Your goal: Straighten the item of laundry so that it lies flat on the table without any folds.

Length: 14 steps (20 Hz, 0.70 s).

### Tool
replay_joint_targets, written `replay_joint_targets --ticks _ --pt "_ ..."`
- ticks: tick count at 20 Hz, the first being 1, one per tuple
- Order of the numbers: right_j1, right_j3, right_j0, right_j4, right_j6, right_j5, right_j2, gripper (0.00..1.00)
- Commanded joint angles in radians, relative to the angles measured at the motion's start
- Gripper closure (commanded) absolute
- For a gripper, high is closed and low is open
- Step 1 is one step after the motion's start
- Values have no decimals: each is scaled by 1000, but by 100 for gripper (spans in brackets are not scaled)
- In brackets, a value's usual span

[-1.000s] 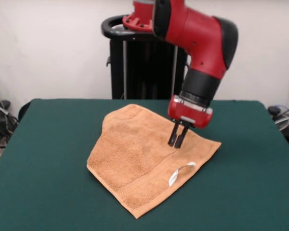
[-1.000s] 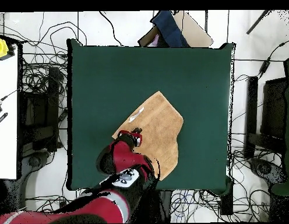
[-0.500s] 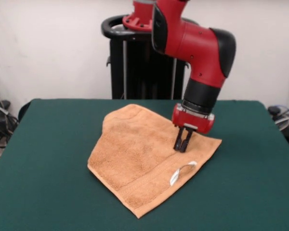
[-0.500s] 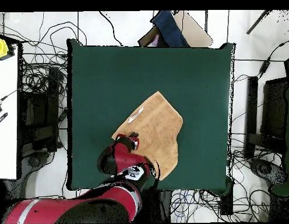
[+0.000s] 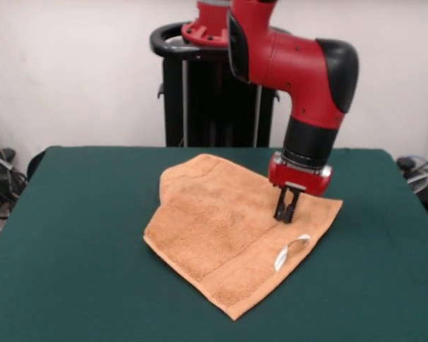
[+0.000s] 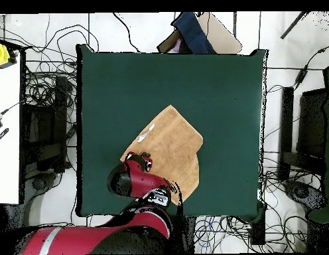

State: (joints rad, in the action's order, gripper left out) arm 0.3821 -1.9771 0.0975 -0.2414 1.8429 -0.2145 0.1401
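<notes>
The orange-tan towel (image 5: 221,228) lies near the middle of the dark green table (image 5: 71,235), skewed, with one corner pointing at the camera. Its woven band runs along the near right edge, and the white care tag (image 5: 291,251) lies on it there. The far left edge looks rounded and doubled. My gripper (image 5: 285,216) stands upright on the towel's right corner, fingers close together with their tips in the cloth. In the overhead view the towel (image 6: 170,143) shows on the table (image 6: 127,80), and the arm covers the gripper (image 6: 142,158) at its lower left corner.
The black pedestal (image 5: 214,92) stands behind the table's far edge. In the overhead view, cables lie on the floor all round the table, a white bench (image 6: 8,133) is at the left, and a blue object (image 6: 194,33) lies beyond the top edge.
The gripper has moved to the right in the front view, and the whole towel has slid that way with it. The towel's shape is nearly the same.
</notes>
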Motion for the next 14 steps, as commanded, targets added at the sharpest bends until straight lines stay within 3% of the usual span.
replay_joint_targets --ticks 1,9,14 --pt "-104 -94 -28 -78 296 199 -378 100" --pt "-73 -148 -31 -162 327 199 -449 100" --pt "-22 -170 36 -259 358 224 -433 100"
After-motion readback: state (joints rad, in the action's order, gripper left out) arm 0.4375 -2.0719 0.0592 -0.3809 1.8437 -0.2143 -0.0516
